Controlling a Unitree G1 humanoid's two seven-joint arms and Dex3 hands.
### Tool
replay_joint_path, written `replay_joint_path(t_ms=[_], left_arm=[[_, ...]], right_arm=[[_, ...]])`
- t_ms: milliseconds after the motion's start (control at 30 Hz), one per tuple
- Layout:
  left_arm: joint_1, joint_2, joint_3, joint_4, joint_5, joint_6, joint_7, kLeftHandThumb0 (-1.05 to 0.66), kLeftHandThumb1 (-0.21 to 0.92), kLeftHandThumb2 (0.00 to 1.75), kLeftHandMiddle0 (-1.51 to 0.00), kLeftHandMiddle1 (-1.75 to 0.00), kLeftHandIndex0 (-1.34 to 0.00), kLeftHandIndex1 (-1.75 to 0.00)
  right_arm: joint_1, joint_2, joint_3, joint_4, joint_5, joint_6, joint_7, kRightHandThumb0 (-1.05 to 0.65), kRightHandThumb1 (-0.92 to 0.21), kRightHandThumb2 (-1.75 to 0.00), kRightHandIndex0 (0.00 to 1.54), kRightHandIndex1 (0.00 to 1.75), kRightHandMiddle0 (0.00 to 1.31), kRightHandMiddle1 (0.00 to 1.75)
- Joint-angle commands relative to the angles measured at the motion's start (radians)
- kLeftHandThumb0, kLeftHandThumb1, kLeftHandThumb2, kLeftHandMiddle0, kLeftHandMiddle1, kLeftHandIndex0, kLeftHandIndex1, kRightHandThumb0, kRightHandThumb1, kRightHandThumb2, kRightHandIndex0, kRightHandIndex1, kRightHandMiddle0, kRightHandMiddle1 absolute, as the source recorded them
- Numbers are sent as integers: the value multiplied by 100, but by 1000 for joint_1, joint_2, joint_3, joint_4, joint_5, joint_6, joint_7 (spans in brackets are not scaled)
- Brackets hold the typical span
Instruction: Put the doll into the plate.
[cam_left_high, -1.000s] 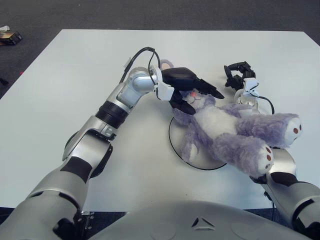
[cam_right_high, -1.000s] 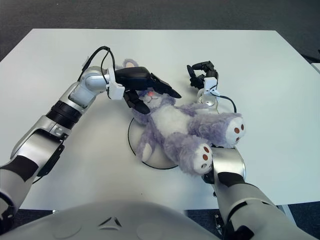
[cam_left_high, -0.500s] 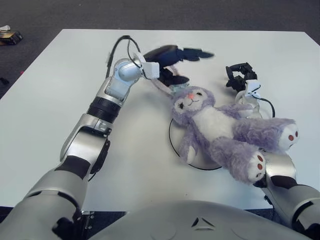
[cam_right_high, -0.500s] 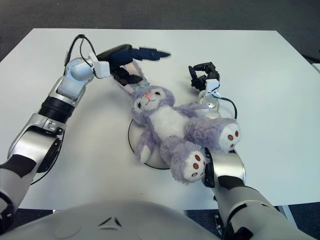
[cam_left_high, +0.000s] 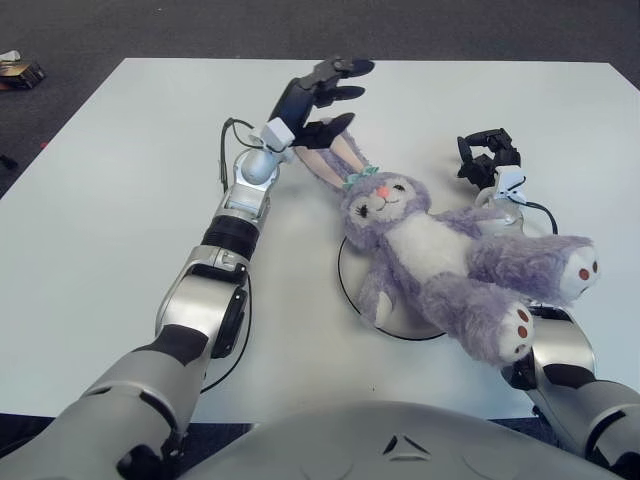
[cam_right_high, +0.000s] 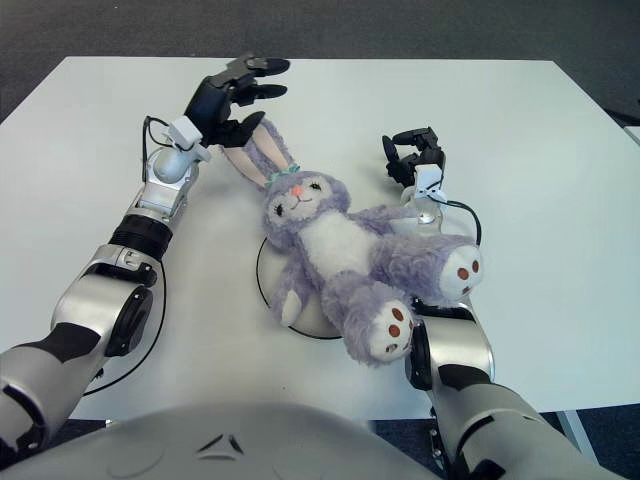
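A purple plush rabbit doll (cam_left_high: 440, 255) lies on its back across a white plate with a dark rim (cam_left_high: 350, 290). Its head and ears point toward the far left, its legs toward the near right and over the plate's edge. My left hand (cam_left_high: 318, 92) is raised above the table beyond the doll's ears, fingers spread, holding nothing. My right hand (cam_left_high: 487, 155) is to the right of the doll's head, beside its arm, fingers curled loosely and holding nothing.
The white table (cam_left_high: 120, 180) ends at a dark floor on the far side. A small object (cam_left_high: 18, 70) lies on the floor at the far left. My right forearm (cam_left_high: 560, 345) lies under the doll's legs.
My left hand let go of the doll's head, then lifted up and away to the far left with fingers spread. The doll settled on the plate, its ears now uncovered.
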Motion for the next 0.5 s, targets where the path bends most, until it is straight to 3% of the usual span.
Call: replay_joint_path(t_ms=[0,233,467], left_arm=[[40,-3,29,-22,-23,35,28,-35,92,41,-77,-75,-31,-161],[78,-17,74,-20,-72,68,39,-35,92,40,-76,-82,-33,-160],[106,-28,89,-32,-81,85,49,-35,92,38,-72,-110,-35,-158]], right_arm=[[51,6,-1,14,-4,52,2,-36,-92,-35,79,175,38,156],[52,6,-1,4,-3,61,4,-36,-92,-35,79,175,38,156],[59,6,-4,-5,0,63,8,-36,-92,-35,78,175,38,156]])
